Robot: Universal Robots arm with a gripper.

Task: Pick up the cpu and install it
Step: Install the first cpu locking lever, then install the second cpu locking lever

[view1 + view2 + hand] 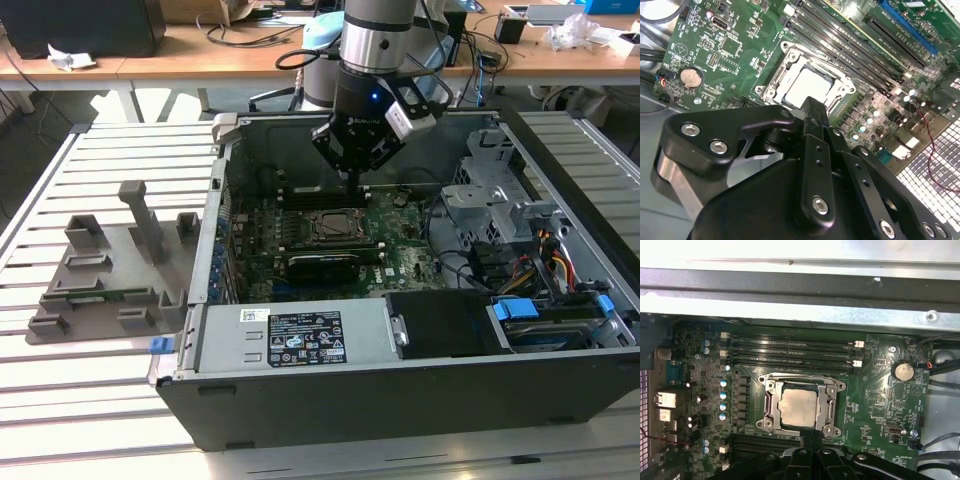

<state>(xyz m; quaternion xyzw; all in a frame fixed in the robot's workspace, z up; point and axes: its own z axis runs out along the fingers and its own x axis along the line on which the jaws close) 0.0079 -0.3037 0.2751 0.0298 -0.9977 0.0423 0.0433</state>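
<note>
The cpu (798,407) lies flat in the socket frame (801,407) near the middle of the motherboard (880,390), its silvery plate facing up, with the frame's metal bracket around its rim; in the second wrist view the cpu (810,86) shows as a pale square just beyond the tip of the black linkage. In the exterior view the gripper (357,168) hangs inside the open computer case (300,400), above the board and toward 12 o'clock of the socket, apart from the chip. The fingers appear drawn close together with nothing between them, though their tips are mostly hidden behind the gripper body. By the look of it, the chip is light, rigid and thin, with a smooth metal top that offers little friction and a delicate contact side underneath. It probably wants holding by 2 opposite edges of the plate, kept level, with gentle pressure. 4 memory slots (790,352) run alongside the socket, and a coin cell (903,371) sits toward 3 o'clock of it in the first wrist view.
</note>
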